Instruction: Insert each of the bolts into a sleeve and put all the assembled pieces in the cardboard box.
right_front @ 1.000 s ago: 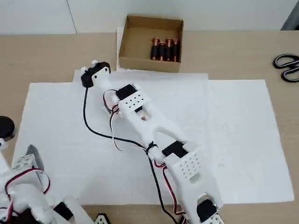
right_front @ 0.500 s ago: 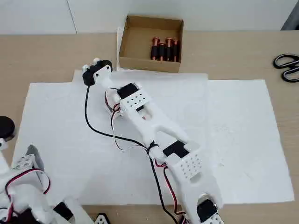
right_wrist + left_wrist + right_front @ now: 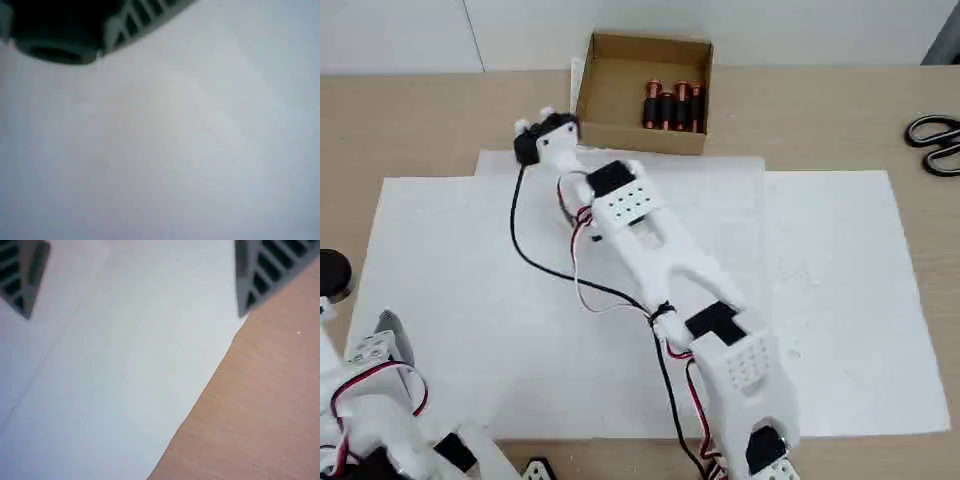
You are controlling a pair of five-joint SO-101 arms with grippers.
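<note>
- The right end effector point(image 3: 542, 135) hangs under the forearm, short of the near left corner of the cardboard box point(image 3: 640, 138). It is outside the wall, over the paper sheet point(image 3: 840, 300), well in from its far edge. I cannot tell whether it is spread, closed or carrying anything.
- In the right wrist view a dark rounded shape point(image 3: 55, 42) sits by a ribbed jaw, too blurred to tell whether it is a sleeve or part of the arm.
- Four assembled pieces point(image 3: 672, 105) lie side by side in the box, toward its right half, and the left half of the floor is bare.
- The step in hand looks, by my judgement, like work over the paper, ahead of a delivery into the box. Done well, the delivery would rise clear of the wall before crossing and come in over the bare left half. It would then let go low, so that a piece neither rolls nor knocks the row lying there. The corner is the likely snag, so crossing at mid-wall seems safer.
- The right arm point(image 3: 660, 255) lies stretched long and low, running diagonally from the near edge of the surface point(image 3: 420, 110) toward the box. It looks close to full reach, with its cable trailing on the paper.
- The left arm point(image 3: 370, 400) sits folded at the near left corner. The left end effector point(image 3: 134, 314) is spread wide with nothing between its jaws, above the paper's edge where bare wood begins.
- The scissors point(image 3: 935, 145) lie well apart at the far right.
</note>
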